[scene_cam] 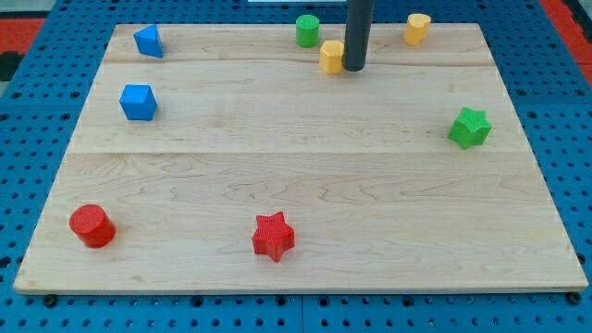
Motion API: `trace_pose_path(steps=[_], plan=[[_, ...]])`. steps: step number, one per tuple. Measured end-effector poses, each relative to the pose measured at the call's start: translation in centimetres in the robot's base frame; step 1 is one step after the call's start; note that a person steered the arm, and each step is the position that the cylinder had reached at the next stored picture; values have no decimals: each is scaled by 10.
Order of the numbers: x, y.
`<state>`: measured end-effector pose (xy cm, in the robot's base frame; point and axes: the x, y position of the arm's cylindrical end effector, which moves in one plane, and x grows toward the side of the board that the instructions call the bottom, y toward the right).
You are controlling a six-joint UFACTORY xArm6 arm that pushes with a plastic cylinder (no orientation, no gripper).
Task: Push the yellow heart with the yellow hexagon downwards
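Note:
A yellow block with flat sides, apparently the hexagon (331, 55), sits near the view's top, just right of centre. My tip (354, 68) rests against its right side, touching or nearly so. A second yellow block, more rounded and apparently the heart (417, 29), stands at the view's top right, well to the right of the rod and slightly above the tip. The two yellow blocks are apart, with the rod between them.
A green cylinder (307, 30) stands just up-left of the hexagon. A blue wedge-like block (148, 41) and a blue cube (138, 102) are at the left. A green star (469, 127) is at the right. A red cylinder (92, 226) and a red star (273, 236) are near the bottom.

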<state>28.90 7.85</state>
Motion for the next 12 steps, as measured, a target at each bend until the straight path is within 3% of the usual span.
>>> trace_pose_path(steps=[2, 4, 5, 6, 7, 9, 11, 12], plan=[[49, 6], [-8, 170], [-52, 201], [-97, 202], [-95, 181], [-92, 67], [-98, 72], [-98, 36]])
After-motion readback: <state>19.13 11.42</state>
